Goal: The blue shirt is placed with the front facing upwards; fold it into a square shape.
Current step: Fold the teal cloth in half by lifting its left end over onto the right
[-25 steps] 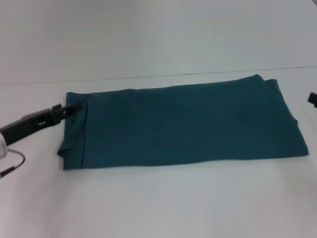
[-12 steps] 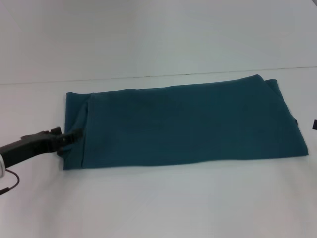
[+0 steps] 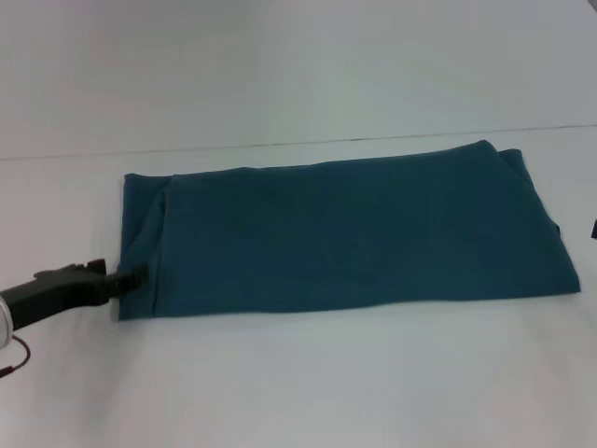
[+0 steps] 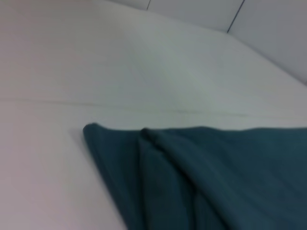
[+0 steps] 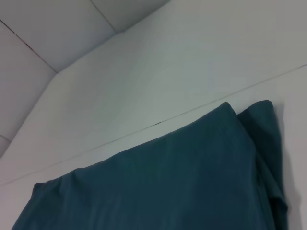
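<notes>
The blue shirt lies flat on the white table as a long folded rectangle, plain teal side up. Folded layers show at its left end and a doubled corner at its right end. My left gripper comes in low from the left, its tip touching the shirt's left edge near the front-left corner. Only a dark sliver of my right gripper shows at the picture's right border, off the shirt's right end.
The white table runs well beyond the shirt in front and behind. A thin seam crosses the table just behind the shirt. A thin cable hangs by my left arm.
My left gripper has come down to the shirt's left edge near the front-left corner. My right gripper has drawn back almost out of the picture. The shirt lies as before.
</notes>
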Motion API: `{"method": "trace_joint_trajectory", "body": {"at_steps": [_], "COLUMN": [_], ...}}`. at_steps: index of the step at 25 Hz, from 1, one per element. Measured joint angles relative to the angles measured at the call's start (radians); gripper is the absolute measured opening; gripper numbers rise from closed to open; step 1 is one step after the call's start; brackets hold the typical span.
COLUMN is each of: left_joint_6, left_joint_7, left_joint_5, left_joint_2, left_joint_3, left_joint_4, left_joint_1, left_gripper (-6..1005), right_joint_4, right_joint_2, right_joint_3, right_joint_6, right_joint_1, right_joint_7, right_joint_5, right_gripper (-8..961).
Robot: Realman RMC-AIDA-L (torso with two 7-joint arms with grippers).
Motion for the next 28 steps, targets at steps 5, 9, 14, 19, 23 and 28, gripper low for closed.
{"method": "trace_joint_trajectory", "body": {"at_steps": [5, 9, 14, 19, 23, 28], "left_joint_6": [0.014, 0.03, 0.033, 0.033, 0.033, 0.033], "left_joint_7": [-0.004, -0.005, -0.005, -0.005, -0.005, -0.005], "left_joint_5": [0.034, 0.041, 0.063, 0.063, 0.063, 0.063], "left_joint_2": [0.0, 0.0, 0.0, -0.001, -0.002, -0.002], "left_joint_3": [0.001, 0.001, 0.005, 0.022, 0.045, 0.051], "left_joint_4": [-0.001, -0.002, -0.003, -0.007, -0.008, -0.006], "left_joint_1": [0.0, 0.004, 0.004, 0.001, -0.003, -0.006], "left_gripper": [792, 792, 792, 792, 793, 793], "right_joint_4": [-0.001, -0.001, -0.001, -0.001, -0.001, -0.001], "right_joint_2": [0.0, -0.001, -0.001, -0.002, -0.002, -0.001], "right_joint_3": [0.0, 0.0, 0.0, 0.0, 0.0, 0.0], "right_joint_6": [-0.001, 0.0, 0.002, 0.005, 0.008, 0.009], "right_joint_1": [0.005, 0.01, 0.014, 0.014, 0.014, 0.012], "right_joint_7": [0.013, 0.014, 0.014, 0.014, 0.014, 0.014], "right_joint_5": [0.0, 0.001, 0.0, 0.0, -0.001, -0.001], "right_gripper": [806, 807, 807, 806, 806, 807]}}
